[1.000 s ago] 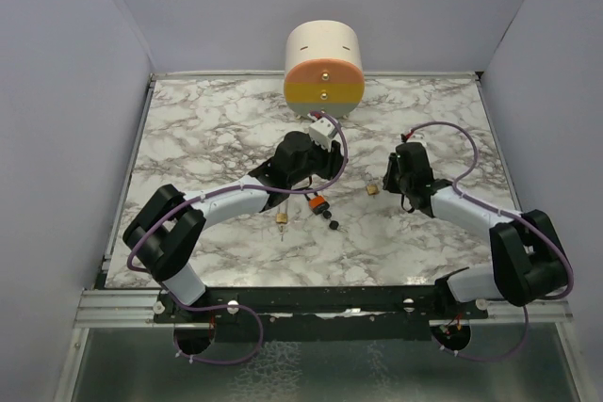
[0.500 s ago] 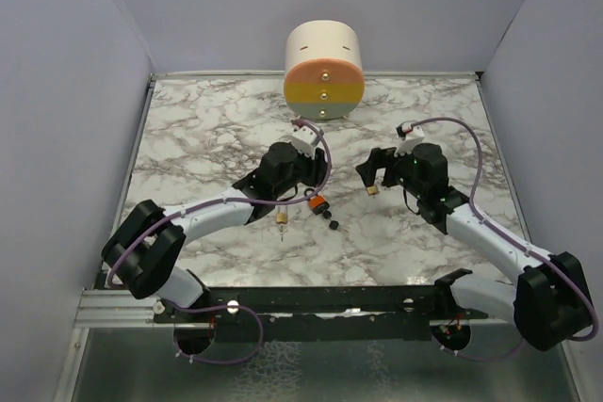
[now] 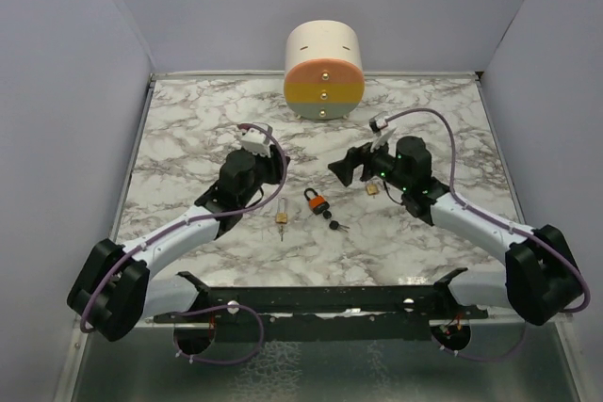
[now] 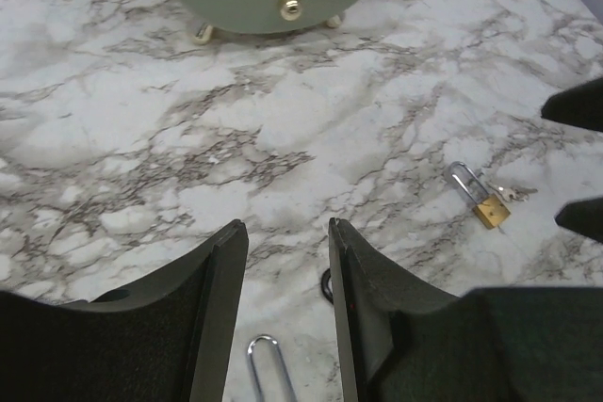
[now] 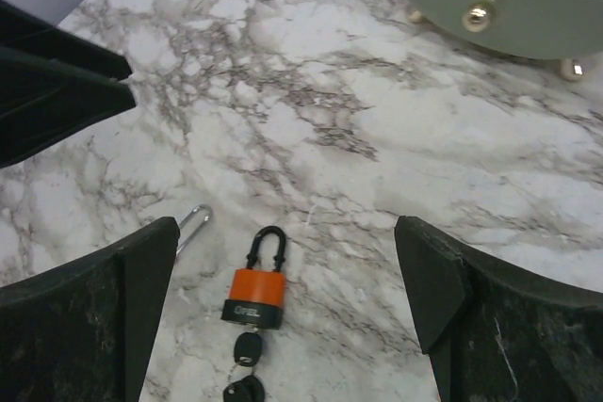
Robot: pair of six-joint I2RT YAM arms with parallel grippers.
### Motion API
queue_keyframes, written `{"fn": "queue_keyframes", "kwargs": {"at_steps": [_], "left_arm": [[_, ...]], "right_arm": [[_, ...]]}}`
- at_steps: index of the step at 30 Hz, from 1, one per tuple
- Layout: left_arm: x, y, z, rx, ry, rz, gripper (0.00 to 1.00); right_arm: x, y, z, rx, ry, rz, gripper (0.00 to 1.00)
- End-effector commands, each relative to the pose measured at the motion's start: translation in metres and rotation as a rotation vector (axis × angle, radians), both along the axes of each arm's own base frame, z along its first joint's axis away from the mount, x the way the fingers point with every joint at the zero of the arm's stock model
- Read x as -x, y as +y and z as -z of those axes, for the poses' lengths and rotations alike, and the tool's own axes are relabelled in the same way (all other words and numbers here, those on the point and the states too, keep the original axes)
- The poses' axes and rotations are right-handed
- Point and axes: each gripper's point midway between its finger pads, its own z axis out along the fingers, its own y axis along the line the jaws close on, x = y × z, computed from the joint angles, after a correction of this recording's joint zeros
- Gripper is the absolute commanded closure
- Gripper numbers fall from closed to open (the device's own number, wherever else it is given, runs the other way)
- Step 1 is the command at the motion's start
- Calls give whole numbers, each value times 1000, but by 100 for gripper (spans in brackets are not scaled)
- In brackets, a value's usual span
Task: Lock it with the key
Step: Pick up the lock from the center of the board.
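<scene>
Top view: the orange-bodied padlock with black shackle [image 3: 316, 201] lies flat on the marble surface [image 3: 188, 120]. The small black-headed key [image 3: 331, 222] lies just off its base. The Right gripper [image 3: 350, 162] hovers beside the padlock, fingers wide and empty.

Left wrist view: the left gripper [image 4: 287, 230] has its fingers narrowly parted, holding nothing.

Right wrist view: the padlock sits centred between the fingers, probably aligned for a grasp.
</scene>
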Motion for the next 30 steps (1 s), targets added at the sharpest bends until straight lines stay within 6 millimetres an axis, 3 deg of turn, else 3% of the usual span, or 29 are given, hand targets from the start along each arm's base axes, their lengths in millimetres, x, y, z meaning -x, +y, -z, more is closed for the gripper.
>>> {"fn": "queue_keyframes", "kwargs": {"at_steps": [1, 7, 17, 30], "left_arm": [[-5, 37, 6, 23, 28, -114, 57], [-3, 61, 10, 17, 35, -161, 57], [1, 71, 17, 1, 35, -187, 59], [-5, 66, 25, 13, 68, -173, 59]], "right_arm": [[7, 36, 2, 90, -39, -42, 1], [14, 62, 39, 181, 43, -82, 1], [24, 74, 110, 277, 260, -60, 8], [48, 86, 153, 406, 329, -59, 14]]}}
